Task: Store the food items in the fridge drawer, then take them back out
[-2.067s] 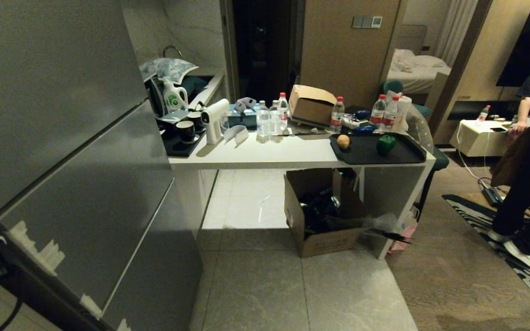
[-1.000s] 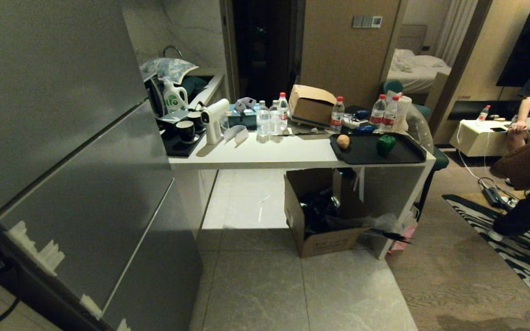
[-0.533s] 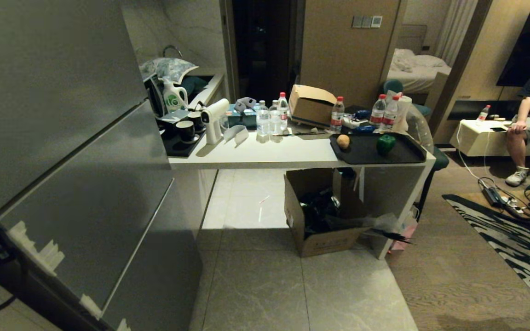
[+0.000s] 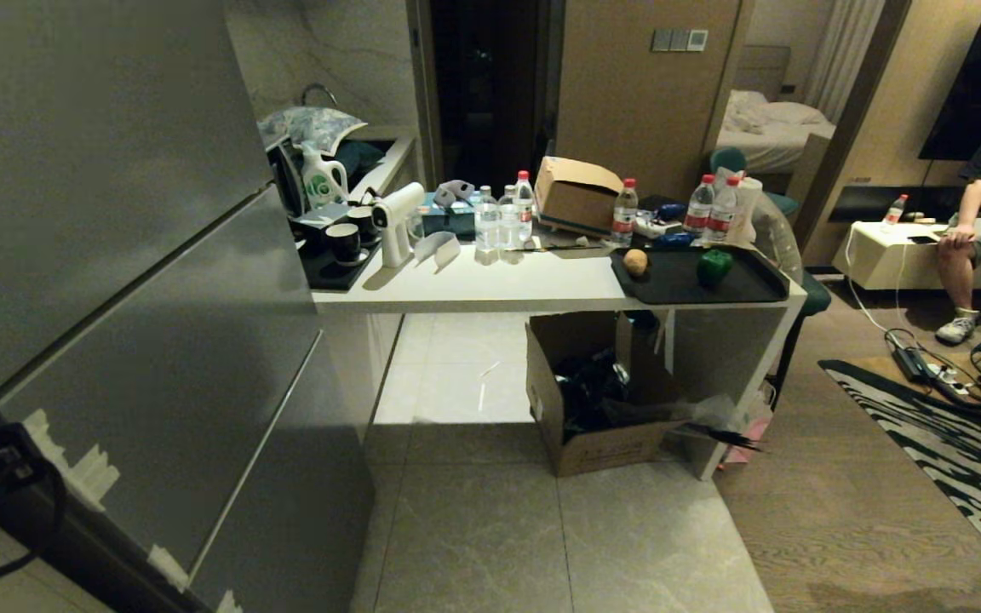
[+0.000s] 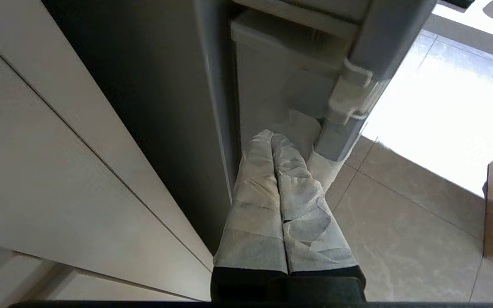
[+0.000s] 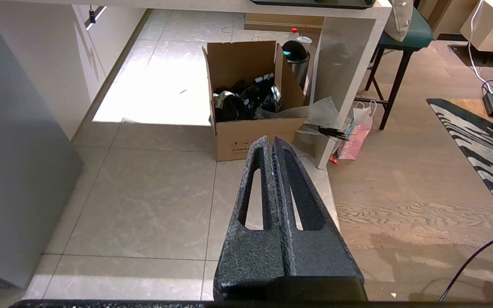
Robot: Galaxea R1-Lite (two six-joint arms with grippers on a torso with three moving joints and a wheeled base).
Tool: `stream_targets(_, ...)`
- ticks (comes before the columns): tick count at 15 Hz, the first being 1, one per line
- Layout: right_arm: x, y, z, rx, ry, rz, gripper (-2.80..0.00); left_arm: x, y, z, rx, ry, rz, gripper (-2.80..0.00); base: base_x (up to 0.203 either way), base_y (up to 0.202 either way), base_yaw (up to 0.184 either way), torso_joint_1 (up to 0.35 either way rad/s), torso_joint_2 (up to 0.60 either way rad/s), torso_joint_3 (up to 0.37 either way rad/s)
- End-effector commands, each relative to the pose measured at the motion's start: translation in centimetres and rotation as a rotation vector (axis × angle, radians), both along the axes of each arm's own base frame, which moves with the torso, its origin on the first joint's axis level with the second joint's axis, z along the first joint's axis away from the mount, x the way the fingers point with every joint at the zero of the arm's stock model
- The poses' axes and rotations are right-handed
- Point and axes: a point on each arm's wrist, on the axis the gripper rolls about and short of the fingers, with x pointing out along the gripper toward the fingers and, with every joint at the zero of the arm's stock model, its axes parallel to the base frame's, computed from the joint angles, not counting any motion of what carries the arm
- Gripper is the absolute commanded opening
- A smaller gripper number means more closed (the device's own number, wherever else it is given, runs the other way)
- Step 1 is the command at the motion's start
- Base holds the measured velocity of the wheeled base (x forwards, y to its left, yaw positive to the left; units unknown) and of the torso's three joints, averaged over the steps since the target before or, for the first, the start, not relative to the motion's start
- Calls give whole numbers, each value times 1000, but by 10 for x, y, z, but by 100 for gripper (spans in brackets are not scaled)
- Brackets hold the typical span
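Observation:
A tan potato and a dark green bell pepper lie apart on a black tray at the right end of the white counter. The fridge fills the left of the head view with its grey doors shut, so the fridge drawer is hidden. My left gripper is shut and holds nothing. Its tape-wrapped fingertips sit in the gap along the edge of a grey fridge door, well above the floor. My right gripper is shut and empty, hanging over the tiled floor.
An open cardboard box stands on the floor under the counter. Water bottles, a carton and cups crowd the counter's back. A person sits at the far right beside a striped rug.
A second person at the right walked off. My left arm's dark cable at the lower left corner shifted and now loops higher. The food items have not moved.

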Motion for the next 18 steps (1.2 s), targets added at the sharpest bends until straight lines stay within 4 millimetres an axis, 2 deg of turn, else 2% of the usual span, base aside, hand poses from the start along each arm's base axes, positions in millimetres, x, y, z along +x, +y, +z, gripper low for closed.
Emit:
stream_targets(1, 0, 0, 0, 0, 0, 0, -280, 1, -1, 0, -1, -2, -7, -280, 0, 0, 0, 0, 0, 0)
stream_targets(10, 0, 0, 0, -2, 0, 0, -280, -4, -10, -15, -50, 45, -126, -280, 0, 0, 0, 0, 0, 0)
stream_targets(18, 0, 0, 0, 0, 0, 0, -280, -5, -9, -14, -48, 37, -100, -280, 0, 0, 0, 0, 0, 0)
